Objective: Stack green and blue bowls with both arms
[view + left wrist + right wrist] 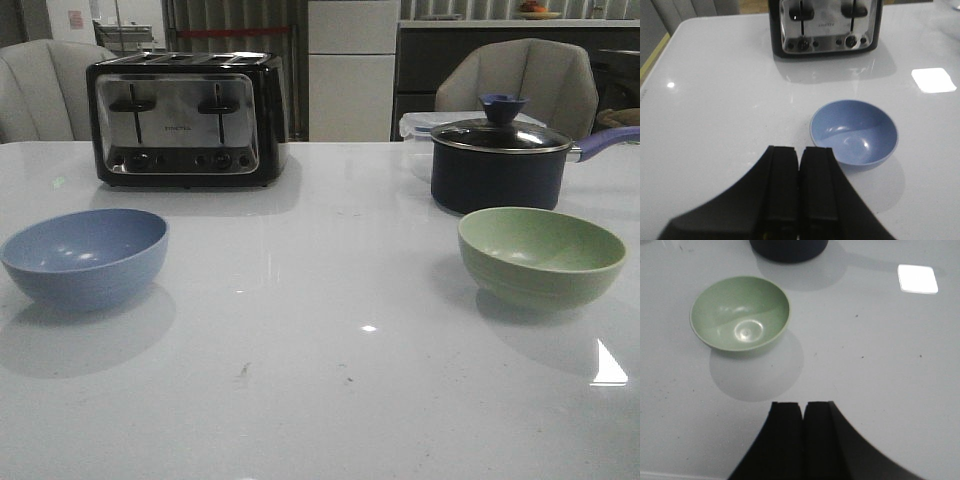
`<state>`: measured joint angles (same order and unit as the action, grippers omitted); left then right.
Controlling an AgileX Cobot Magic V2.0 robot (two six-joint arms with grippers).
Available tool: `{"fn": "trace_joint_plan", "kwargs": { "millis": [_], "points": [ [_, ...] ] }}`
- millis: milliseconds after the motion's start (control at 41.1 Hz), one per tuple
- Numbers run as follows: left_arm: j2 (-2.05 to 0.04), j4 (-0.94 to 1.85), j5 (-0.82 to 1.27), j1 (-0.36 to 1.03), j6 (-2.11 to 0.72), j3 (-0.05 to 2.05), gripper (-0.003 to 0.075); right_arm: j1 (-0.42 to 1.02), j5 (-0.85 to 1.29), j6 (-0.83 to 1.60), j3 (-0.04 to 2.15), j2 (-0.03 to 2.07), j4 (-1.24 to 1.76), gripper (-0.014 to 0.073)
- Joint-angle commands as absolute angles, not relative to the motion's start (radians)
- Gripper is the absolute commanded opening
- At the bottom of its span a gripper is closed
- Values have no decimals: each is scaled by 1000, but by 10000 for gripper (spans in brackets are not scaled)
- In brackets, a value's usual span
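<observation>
Ahead of each closed, empty gripper, left (799, 192) and right (804, 440), one matte round bowl is seen: dusty blue bowl (854, 133) leftward, sage green bowl (740, 315) rightward.

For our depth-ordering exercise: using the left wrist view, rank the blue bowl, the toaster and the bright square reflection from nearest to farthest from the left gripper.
1. Blue bowl, just ahead of the left gripper.
2. Reflection, off to one side on the table.
3. Toaster, at the far edge.

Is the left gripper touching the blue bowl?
Apart. In the left wrist view, the left gripper overlaps the blue bowl's near edge, but it is held well above the table.
</observation>
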<state>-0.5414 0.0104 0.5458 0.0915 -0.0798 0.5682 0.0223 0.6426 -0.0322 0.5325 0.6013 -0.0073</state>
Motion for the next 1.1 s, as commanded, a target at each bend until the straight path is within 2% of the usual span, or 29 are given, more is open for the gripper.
{"fn": "trace_joint_plan", "kwargs": {
  "millis": [0,244,317,365,390,438,487,560,633,755,1072],
  "points": [
    [-579,6,474,98,-74,588,93,23,582,-23,570,664,-23,29],
    [-650,12,482,98,-74,586,93,23,578,-23,570,777,-21,43],
    [-664,12,489,98,-74,586,99,23,573,-23,570,813,-17,122],
    [-672,12,489,98,-74,586,128,23,562,-23,570,836,-12,229],
    [-676,12,489,98,-74,586,166,23,553,-23,570,852,-8,303],
    [-678,12,489,98,-74,586,242,23,533,-23,571,875,0,396],
    [-678,12,489,98,-74,586,333,23,506,-23,571,894,0,455],
    [-678,12,489,98,-74,586,449,23,458,-24,573,927,20,502],
    [-678,12,489,98,-74,586,503,23,403,-25,579,968,41,502],
    [-678,12,489,98,-74,586,482,21,375,-25,630,1059,70,502],
    [-678,12,489,98,-74,586,400,20,471,-25,901,1380,81,502]
  ]
}}
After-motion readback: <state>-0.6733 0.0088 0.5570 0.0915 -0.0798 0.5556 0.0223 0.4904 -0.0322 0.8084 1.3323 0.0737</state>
